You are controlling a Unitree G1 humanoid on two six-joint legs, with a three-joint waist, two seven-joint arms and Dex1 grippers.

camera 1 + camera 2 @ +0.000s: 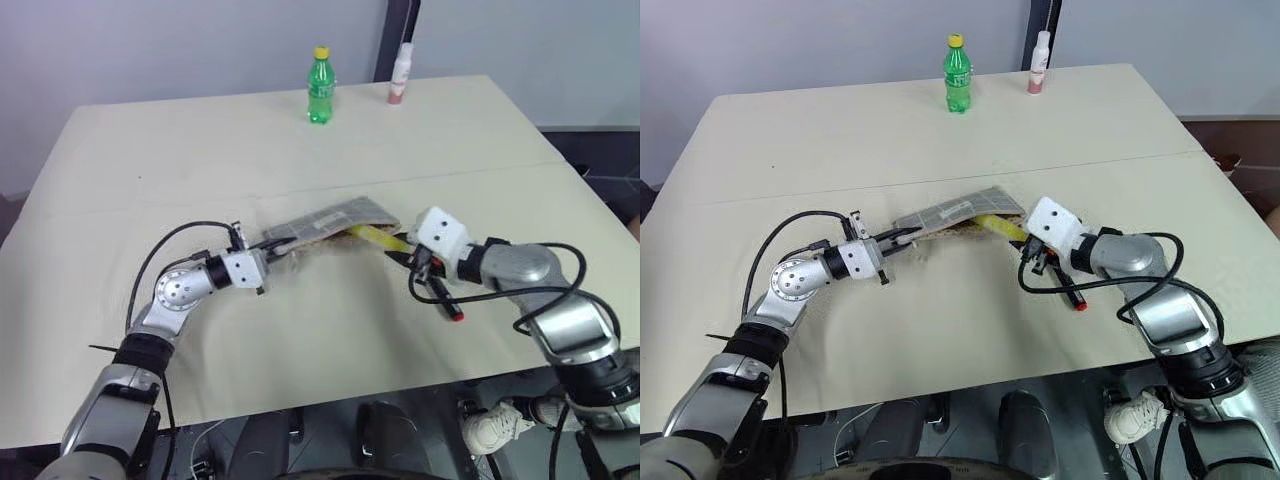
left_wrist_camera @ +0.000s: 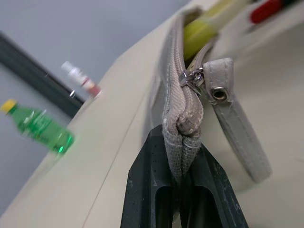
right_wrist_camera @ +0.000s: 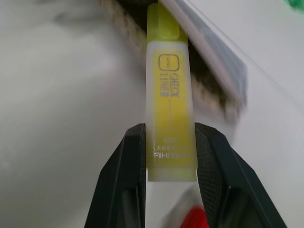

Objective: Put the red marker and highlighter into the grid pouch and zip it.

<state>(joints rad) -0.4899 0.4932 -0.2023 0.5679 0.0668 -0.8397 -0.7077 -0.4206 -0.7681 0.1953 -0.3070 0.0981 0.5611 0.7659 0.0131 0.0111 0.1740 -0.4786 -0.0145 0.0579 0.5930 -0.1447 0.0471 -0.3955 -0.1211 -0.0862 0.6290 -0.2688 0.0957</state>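
Nearest the camera: the right gripper (image 3: 171, 156), jaws pinching the highlighter (image 3: 170, 99) by its rear end, the far end pointing into the open mouth of the pouch (image 1: 330, 222). In the head views the highlighter spans from the gripper to the pouch opening, its tip at or just inside the mouth; it is not in yet.

Left gripper (image 2: 183, 190): jaws pressed together on the pouch's closed corner seam, holding that end up off the table (image 1: 200, 140). The zipper slider (image 2: 192, 78) sits near this gripped end, so the pouch is unzipped along most of its length. A grey pull tab (image 2: 223, 88) with a metal eyelet hangs beside the slider.

Marker (image 1: 445, 298): lies on the table just under and behind the right gripper, red end toward the near edge. Not touched by either gripper.

Progress, my estimate: early to middle. Pouch is held and open; highlighter insertion is under way. Left to do: push highlighter fully in and release, pick up and insert marker, then run the slider across to close.

Appearance of items:
- Pouch: flat grey fabric, pale grid lines, mouth sagging open toward the right gripper, lining darker inside.
- Highlighter: short, translucent yellow body, printed "CHECK LINER".
- Marker: slim dark barrel, red end.

Far side of the table: green bottle (image 1: 319, 88) with yellow cap, small white bottle (image 1: 400, 75), both well apart from the work.
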